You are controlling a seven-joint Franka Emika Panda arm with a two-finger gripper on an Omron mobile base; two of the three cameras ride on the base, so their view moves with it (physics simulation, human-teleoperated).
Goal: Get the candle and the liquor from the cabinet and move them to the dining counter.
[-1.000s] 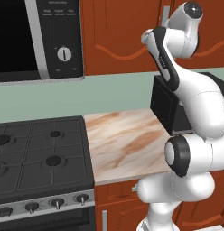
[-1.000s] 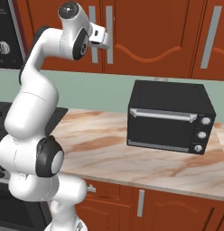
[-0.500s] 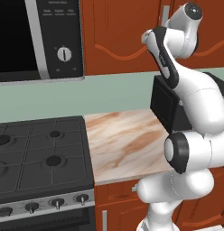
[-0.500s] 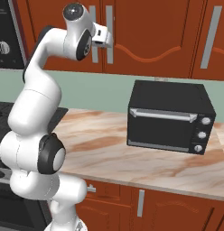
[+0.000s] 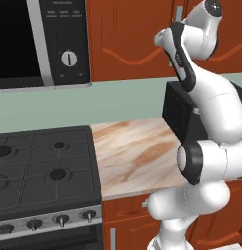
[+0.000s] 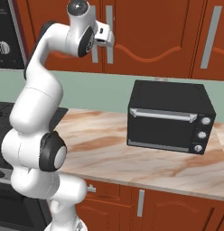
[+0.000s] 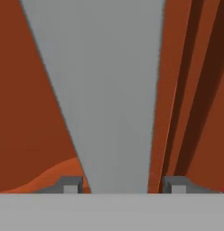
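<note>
The cabinet point(image 6: 150, 27) is red-brown wood with arched panels, and its doors are shut. The candle and the liquor are hidden behind them. The dining counter is out of view. My arm reaches up to the left door pair, with my gripper point(image 6: 107, 39) at a long silver handle point(image 6: 109, 18). In the hand view the handle point(image 7: 118, 90) runs up between the two tips of my gripper point(image 7: 123, 185). The left fingertip point(image 7: 71, 185) is against the handle's edge. A thin strip of door shows between the handle and the right fingertip point(image 7: 175, 185).
A black toaster oven point(image 6: 170, 118) stands on the short marble-look worktop point(image 6: 100, 149) below the cabinet. Left of the worktop is a dark gas stove point(image 5: 40, 171), with a microwave point(image 5: 25, 44) above it. Low drawer fronts point(image 6: 177, 207) run under the worktop.
The hand has edged a little forward and up toward the cabinet handle. The rest of the scene is the same.
</note>
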